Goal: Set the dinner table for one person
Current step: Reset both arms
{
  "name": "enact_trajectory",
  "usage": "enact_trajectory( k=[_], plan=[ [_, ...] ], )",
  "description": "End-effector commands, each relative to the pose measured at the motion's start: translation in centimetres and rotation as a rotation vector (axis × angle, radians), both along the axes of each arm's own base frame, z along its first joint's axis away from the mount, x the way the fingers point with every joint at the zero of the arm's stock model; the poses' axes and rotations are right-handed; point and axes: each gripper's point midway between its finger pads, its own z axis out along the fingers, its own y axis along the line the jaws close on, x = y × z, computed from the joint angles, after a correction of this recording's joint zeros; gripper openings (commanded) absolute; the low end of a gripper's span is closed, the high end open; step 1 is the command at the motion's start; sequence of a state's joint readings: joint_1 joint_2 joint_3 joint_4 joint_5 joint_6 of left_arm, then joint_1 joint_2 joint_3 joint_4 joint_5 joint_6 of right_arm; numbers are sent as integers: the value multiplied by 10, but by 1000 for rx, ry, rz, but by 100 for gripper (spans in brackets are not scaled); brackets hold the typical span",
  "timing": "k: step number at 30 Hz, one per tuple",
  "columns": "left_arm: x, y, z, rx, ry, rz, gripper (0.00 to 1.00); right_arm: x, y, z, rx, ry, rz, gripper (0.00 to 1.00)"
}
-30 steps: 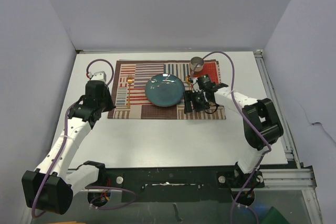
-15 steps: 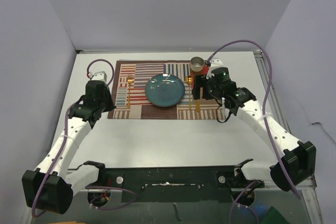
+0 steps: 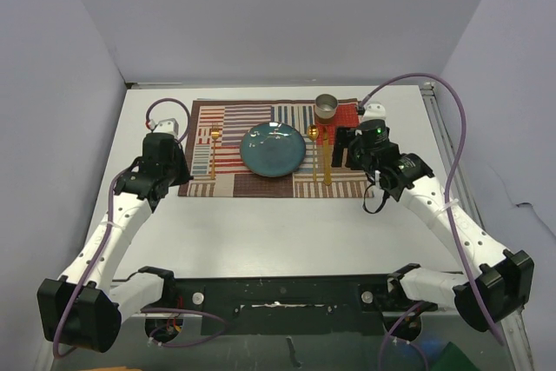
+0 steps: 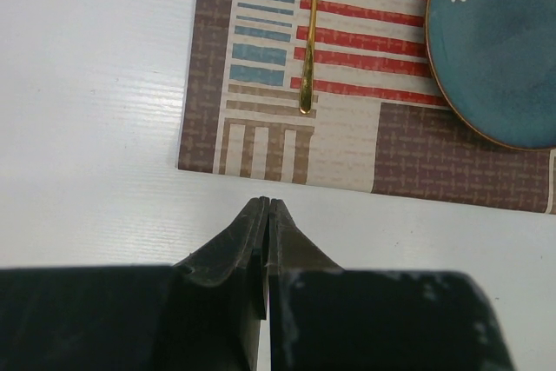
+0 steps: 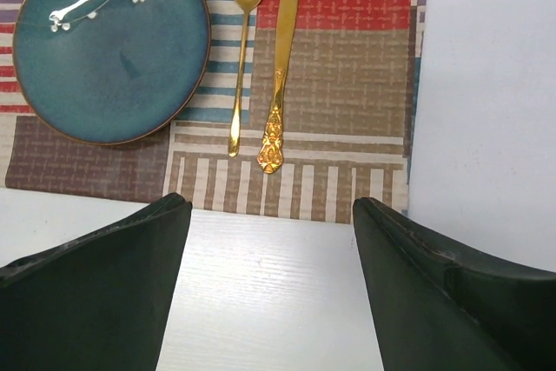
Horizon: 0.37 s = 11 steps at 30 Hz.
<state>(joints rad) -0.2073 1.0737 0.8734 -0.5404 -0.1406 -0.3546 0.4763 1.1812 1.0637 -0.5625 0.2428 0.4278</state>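
On the white dinner table [image 3: 287, 223] lies a striped placemat [image 3: 343, 119] with a teal plate [image 3: 272, 148] in its middle. A gold fork [image 3: 213, 149] rests left of the plate. A gold spoon [image 5: 241, 58] and a gold knife [image 5: 280, 76] lie side by side to its right. A metal cup [image 3: 326, 106] stands at the mat's far right. My right gripper [image 5: 271, 206] hangs open and empty over the mat's near right edge, short of the knife handle. My left gripper [image 4: 265, 203] is shut on nothing, just outside the mat's near left corner.
Aluminium rails [image 3: 452, 162] run along the table's right edge. Plain walls close in the far side and both flanks. Purple cables loop above both arms. Bare white tabletop [image 3: 261, 232] stretches between the mat and the arm bases.
My right gripper has backed away to the right from the knife and spoon and opened wider, its arm swinging outward. The left arm has not moved.
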Motion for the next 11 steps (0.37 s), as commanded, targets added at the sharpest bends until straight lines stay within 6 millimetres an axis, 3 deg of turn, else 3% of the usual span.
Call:
enact_trajectory(
  k=[1, 11],
  plan=[
    [11, -2, 13, -13, -62, -15, 0, 9, -10, 23, -2, -71, -60, 77],
    [12, -3, 9, -8, -47, -18, 0, 10, -10, 4, 14, -64, -55, 77]
  ],
)
